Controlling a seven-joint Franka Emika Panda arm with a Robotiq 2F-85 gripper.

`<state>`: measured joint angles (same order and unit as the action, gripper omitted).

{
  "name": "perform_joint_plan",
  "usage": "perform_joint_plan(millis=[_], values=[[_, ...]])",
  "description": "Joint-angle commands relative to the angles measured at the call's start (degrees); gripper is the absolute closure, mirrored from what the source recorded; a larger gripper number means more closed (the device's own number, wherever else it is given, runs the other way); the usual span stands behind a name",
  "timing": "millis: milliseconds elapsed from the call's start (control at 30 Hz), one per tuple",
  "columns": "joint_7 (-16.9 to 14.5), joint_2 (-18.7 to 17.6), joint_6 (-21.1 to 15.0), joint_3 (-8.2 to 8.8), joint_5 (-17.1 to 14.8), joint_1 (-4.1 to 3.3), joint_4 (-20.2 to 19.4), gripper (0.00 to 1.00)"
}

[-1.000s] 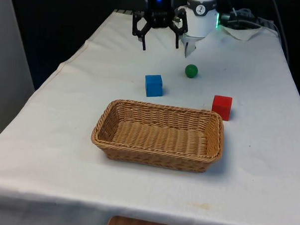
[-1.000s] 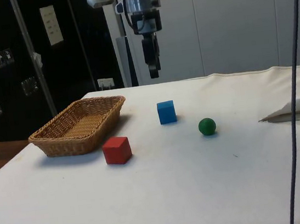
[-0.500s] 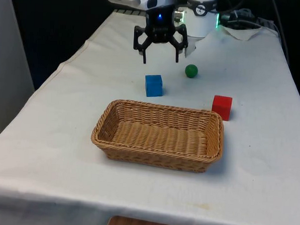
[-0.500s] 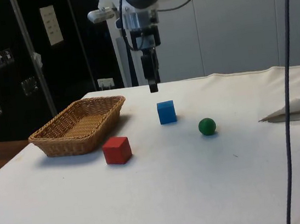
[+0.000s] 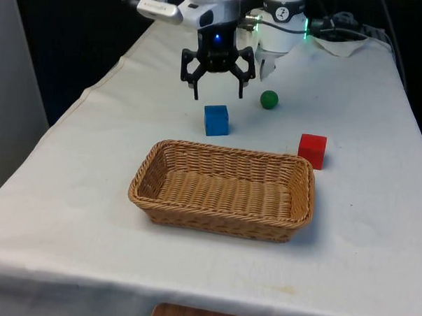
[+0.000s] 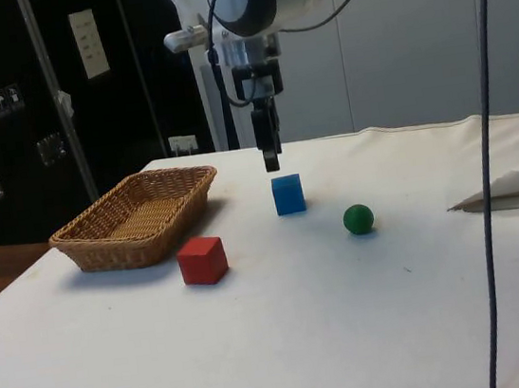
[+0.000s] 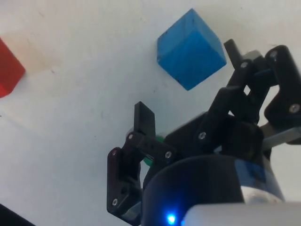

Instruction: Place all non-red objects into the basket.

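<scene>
A blue cube (image 5: 216, 120) (image 6: 287, 194) (image 7: 190, 48) rests on the white cloth just beyond the wicker basket (image 5: 223, 190) (image 6: 136, 218). My gripper (image 5: 218, 96) (image 6: 272, 162) (image 7: 188, 82) hangs open a little above the blue cube and slightly behind it, holding nothing. A green ball (image 5: 269, 99) (image 6: 357, 218) lies to the front view's right of the gripper. The red cube (image 5: 312, 150) (image 6: 201, 260) (image 7: 7, 70) sits beside the basket's far corner on the front view's right.
Crumpled white cloth or paper (image 5: 342, 45) (image 6: 517, 189) lies at the far end of the table near the robot base. A dangling cable (image 6: 485, 164) crosses the side view in front of the table.
The gripper has come almost straight down until it hangs just above the blue cube. It has stayed open. The objects have not moved.
</scene>
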<state>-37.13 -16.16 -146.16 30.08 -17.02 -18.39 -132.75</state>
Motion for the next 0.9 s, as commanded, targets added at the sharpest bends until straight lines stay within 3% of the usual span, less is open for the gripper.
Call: perform_joint_plan(millis=[0, 133, 167, 200, 400, 433, 467, 667, 700, 733, 867], values=[[-1.15, -0.17, -0.57, -0.52, -1.15, 0.46, 0.06, 0.0], [-2.58, -1.38, -1.09, -0.57, -2.41, 0.52, 0.23, 0.0], [-1.83, -1.38, -0.4, 0.0, -1.49, 0.11, 0.23, 0.0], [-2.81, -1.55, -1.2, -0.63, -2.64, 0.57, 0.23, 0.0], [-4.81, -3.15, -1.78, -0.97, -4.81, 0.63, 0.29, 0.0], [-3.55, -2.75, -1.09, -0.17, -3.27, 0.11, 0.29, 0.0], [-4.81, -3.15, -1.78, -0.97, -4.81, 0.63, 0.29, 0.0], [-6.42, -5.04, -2.35, -1.26, -6.76, 0.63, 0.74, 0.0], [-5.84, -5.33, -1.66, -0.57, -6.02, 0.11, 0.86, 0.0], [-6.99, -5.61, -2.52, -1.38, -7.45, 0.63, 0.92, 0.0], [-7.96, -6.93, -2.98, -1.66, -8.71, 0.69, 1.26, 0.0]])
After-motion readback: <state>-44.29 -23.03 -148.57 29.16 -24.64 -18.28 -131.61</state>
